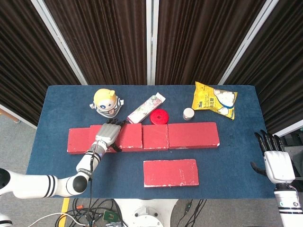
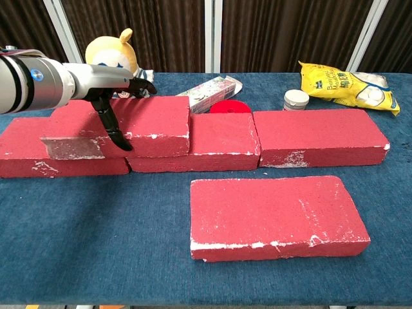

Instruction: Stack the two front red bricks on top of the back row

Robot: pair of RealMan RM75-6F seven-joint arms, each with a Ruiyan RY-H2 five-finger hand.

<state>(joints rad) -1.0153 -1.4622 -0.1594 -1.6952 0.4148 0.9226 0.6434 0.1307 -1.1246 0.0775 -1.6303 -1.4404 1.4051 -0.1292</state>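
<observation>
- The left hand (image 1: 107, 134) lies across the stacked red brick (image 2: 122, 125), grasping it: fingers (image 2: 138, 87) over the brick's far edge, the thumb (image 2: 114, 129) down its near face.
- That stacked red brick sits on top of the back row (image 1: 142, 137), bridging the row's left brick (image 1: 78, 140) and middle brick (image 1: 155, 136); its left end overhangs the near face of the left brick a little.
- At 12 o'clock from the left hand, a yellow-capped plush toy (image 1: 106, 101) stands behind the row, near the hand's fingertips.
- At 1 o'clock from the stacked brick, a flat patterned packet (image 1: 146, 107) lies slanted, and just beside it, at its 4 o'clock, is a round red lid (image 1: 160, 116) close behind the middle brick.
- The front red brick (image 1: 171, 172) lies flat on the blue table (image 1: 57, 99), at 6 o'clock from the middle brick and apart from the row.
- The row's right brick (image 1: 193, 135) abuts the middle brick end to end; nothing rests on it.
- At 12 o'clock from the right brick stands a small white-lidded jar (image 1: 189, 114); at the jar's 1 o'clock lies a yellow snack bag (image 1: 214, 99).
- The right hand (image 1: 275, 161) hangs off the table's right edge, at 3 o'clock from the front brick, released: fingers straight and spread, touching nothing.
</observation>
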